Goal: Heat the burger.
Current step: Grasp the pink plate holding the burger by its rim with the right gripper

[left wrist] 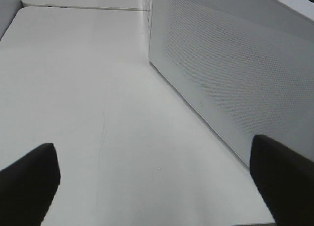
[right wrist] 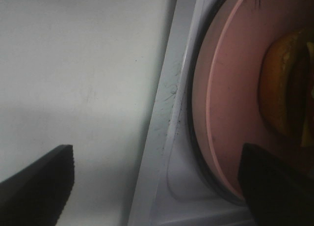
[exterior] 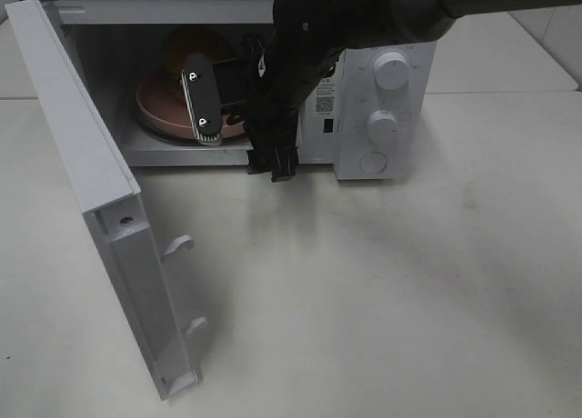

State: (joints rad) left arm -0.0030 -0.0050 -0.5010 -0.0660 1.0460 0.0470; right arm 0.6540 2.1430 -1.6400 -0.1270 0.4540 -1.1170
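Reaching into the open microwave, where the burger lies on its plate.
We see the glossy burger on a smooth round pink plate inside; the flat door stands swung out leftwards. Our right claw is released, dark ribbed fingers wide apart near the plate's rim, its black arm hiding part of the burger. Our left claw is released too, above the matte table beside the dotted side wall.

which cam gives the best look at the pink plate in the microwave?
Right wrist: the pink plate is large and close, rim clear, though cropped. Exterior high shows only its edge inside the microwave, the rest behind the right arm. Left wrist shows none of it, only the microwave's outer wall.
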